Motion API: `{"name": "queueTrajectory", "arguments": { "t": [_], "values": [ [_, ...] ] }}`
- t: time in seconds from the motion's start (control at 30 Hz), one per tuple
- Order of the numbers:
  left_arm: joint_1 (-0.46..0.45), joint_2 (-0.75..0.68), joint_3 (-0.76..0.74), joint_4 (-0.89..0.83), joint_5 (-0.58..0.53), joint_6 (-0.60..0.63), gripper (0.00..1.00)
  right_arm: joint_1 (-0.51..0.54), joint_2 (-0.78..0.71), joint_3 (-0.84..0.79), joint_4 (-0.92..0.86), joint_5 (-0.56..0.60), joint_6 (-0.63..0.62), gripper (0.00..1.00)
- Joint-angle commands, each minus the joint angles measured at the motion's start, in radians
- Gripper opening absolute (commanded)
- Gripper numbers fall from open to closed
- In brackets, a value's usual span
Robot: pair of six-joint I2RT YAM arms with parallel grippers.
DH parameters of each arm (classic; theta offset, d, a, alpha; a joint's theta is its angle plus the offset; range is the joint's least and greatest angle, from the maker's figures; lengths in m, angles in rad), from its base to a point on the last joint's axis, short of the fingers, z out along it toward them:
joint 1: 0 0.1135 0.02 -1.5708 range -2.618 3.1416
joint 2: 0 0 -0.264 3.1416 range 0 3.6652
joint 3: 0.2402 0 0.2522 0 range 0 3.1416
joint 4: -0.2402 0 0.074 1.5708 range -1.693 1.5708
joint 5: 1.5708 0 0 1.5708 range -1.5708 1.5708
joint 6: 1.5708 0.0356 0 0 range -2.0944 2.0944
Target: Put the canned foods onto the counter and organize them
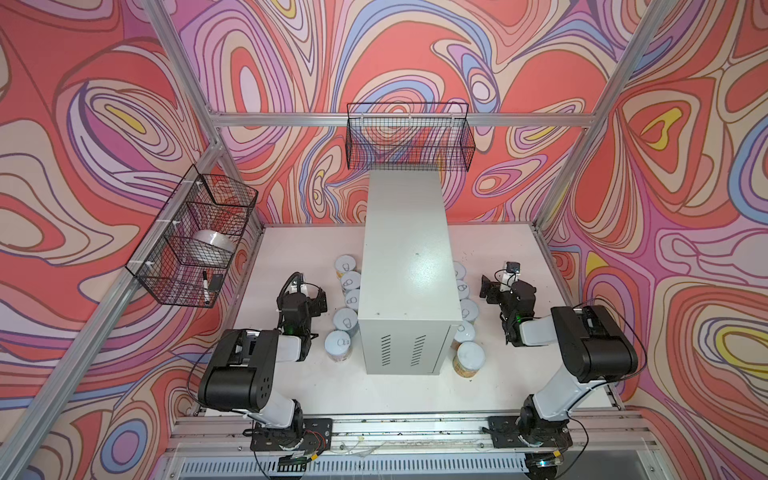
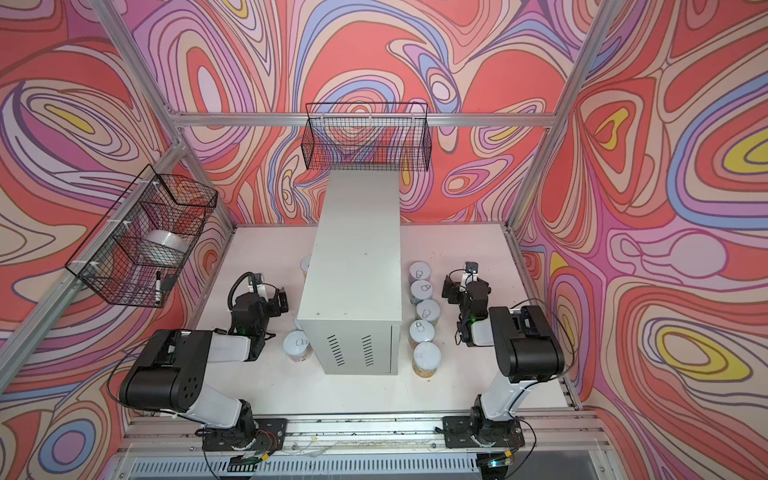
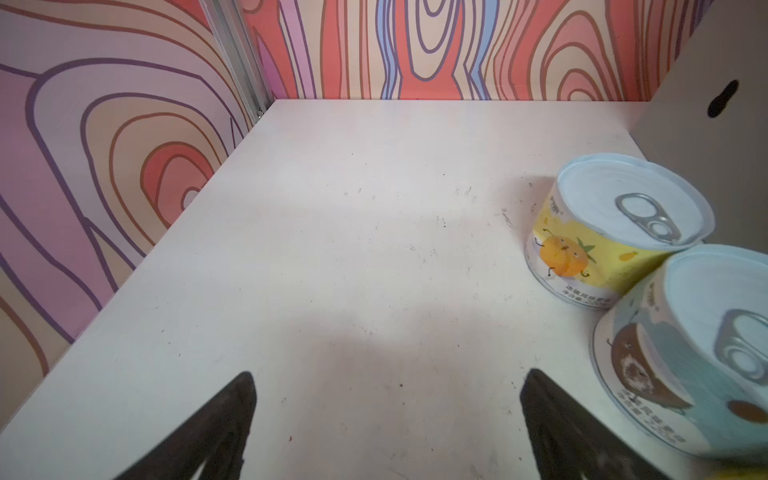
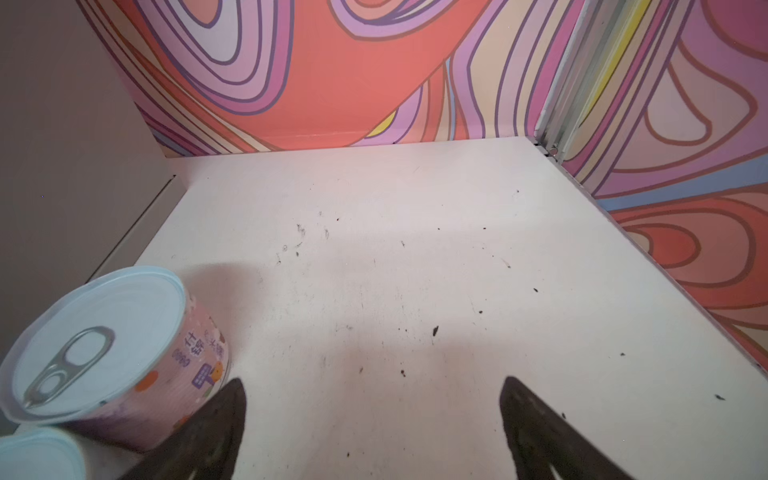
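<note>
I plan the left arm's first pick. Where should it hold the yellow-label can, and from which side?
Probably from above, the open left gripper closing across the round side wall of the yellow-label can. It stands upright, lid up, with the pale blue can and the counter close beside it, so aim for its two free sides.

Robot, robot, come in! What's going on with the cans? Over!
Left gripper open, empty. Right gripper open, empty. Cans in rows on table either side of counter, none on top. Nothing in the way.
</note>
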Motion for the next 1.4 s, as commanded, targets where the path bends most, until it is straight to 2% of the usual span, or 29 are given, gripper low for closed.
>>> {"name": "queueTrajectory", "arguments": {
  "t": [0.0,0.37,0.6,0.97,1.07,1.17,1.23,1.27,1.37],
  "values": [
    [-0.001,0.001,0.011,0.009,-0.008,0.0,1.0,-0.004,0.002,0.002,0.009,0.004,0.005,0.98],
    [-0.001,0.001,0.011,0.009,-0.007,0.0,1.0,-0.003,0.001,0.001,0.01,0.004,0.005,0.98],
    [0.033,-0.003,-0.017,0.053,0.048,-0.025,1.0,-0.003,0.003,0.002,0.009,0.003,0.005,0.98],
    [0.034,-0.019,0.02,-0.025,0.054,-0.02,1.0,-0.003,-0.001,-0.003,0.019,0.009,0.006,0.98],
    [0.033,-0.132,0.061,-0.204,0.009,-0.037,1.0,-0.003,-0.078,0.025,-0.09,0.082,0.029,0.98],
    [0.032,-0.227,0.086,-0.308,-0.048,-0.056,1.0,-0.003,-0.172,0.122,-0.339,0.171,0.079,0.98],
    [0.033,-0.282,0.093,-0.357,-0.113,-0.139,1.0,-0.002,-0.226,0.217,-0.564,0.223,0.148,0.98],
    [0.033,-0.311,0.121,-0.444,-0.136,-0.21,1.0,-0.002,-0.249,0.258,-0.66,0.236,0.182,0.98],
    [0.031,-0.34,0.244,-0.716,-0.091,-0.353,1.0,-0.001,-0.32,0.333,-0.849,0.223,0.276,0.98]
  ]
}}
